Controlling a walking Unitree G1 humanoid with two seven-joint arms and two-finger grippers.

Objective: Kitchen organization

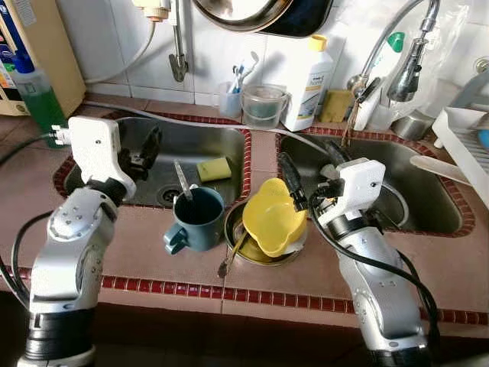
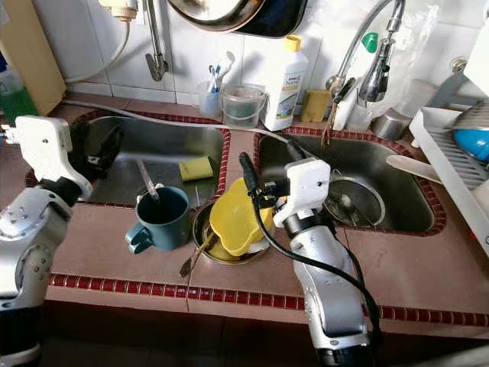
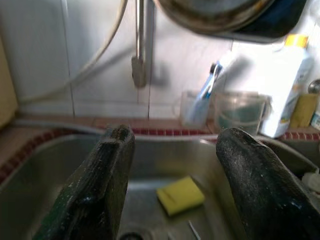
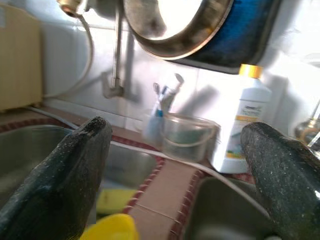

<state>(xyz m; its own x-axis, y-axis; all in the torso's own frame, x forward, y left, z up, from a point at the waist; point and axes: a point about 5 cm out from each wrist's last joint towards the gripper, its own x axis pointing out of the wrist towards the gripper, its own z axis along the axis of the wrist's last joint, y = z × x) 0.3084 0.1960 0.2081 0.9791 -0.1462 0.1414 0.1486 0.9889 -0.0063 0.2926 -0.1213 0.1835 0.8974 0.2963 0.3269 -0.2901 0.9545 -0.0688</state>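
Observation:
A yellow plastic cup (image 1: pixel 273 218) lies tilted in a metal bowl (image 1: pixel 235 254) on the tiled counter between the two sinks, with a utensil handle sticking out of the bowl toward the front. A teal mug (image 1: pixel 197 222) with a spoon (image 1: pixel 182 180) in it stands just left of the bowl. A yellow sponge (image 1: pixel 214 168) lies in the left sink (image 1: pixel 99 191). My right gripper (image 1: pixel 313 170) is open just right of and above the yellow cup (image 4: pixel 110 232), holding nothing. My left gripper (image 1: pixel 144 155) hangs open over the left sink, short of the sponge (image 3: pixel 181 195).
The right sink (image 1: pixel 451 222) holds a round metal dish. A white dish rack (image 1: pixel 466 145) stands at far right. Along the back wall are a white bottle (image 1: pixel 306 84), a clear container (image 1: pixel 263 105), a green bottle (image 1: pixel 34 95) and a faucet (image 1: pixel 405 69). A pan (image 1: pixel 260 15) hangs above.

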